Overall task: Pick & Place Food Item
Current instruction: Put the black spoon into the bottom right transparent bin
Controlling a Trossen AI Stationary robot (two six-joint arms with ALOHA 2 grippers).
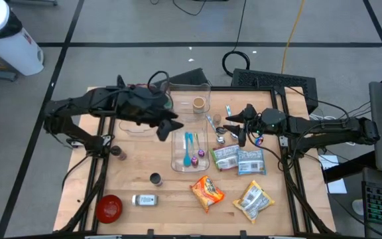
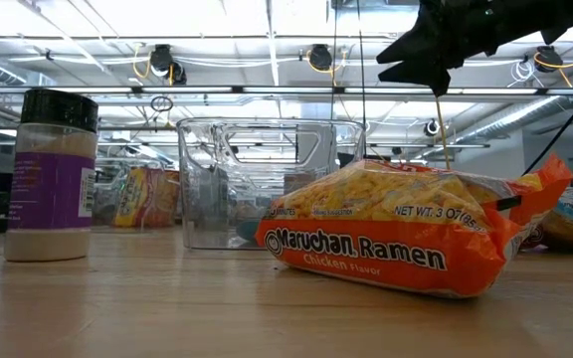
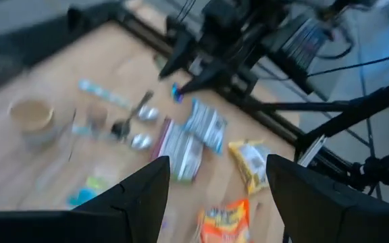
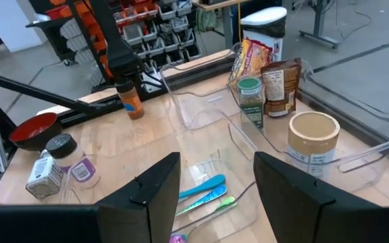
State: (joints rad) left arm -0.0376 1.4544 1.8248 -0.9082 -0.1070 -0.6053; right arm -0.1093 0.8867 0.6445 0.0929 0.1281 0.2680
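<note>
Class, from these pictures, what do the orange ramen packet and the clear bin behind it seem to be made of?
Orange ramen packet: thin glossy plastic film, judging by its crinkles and shine. Clear bin: rigid transparent plastic, probably; things show through its walls and the rim is moulded.

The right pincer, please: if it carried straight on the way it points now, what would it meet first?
Probably the clear tray holding the blue utensils, which lies just ahead of the open right pincer. Depth is unclear, so it may pass above the tray.
</note>
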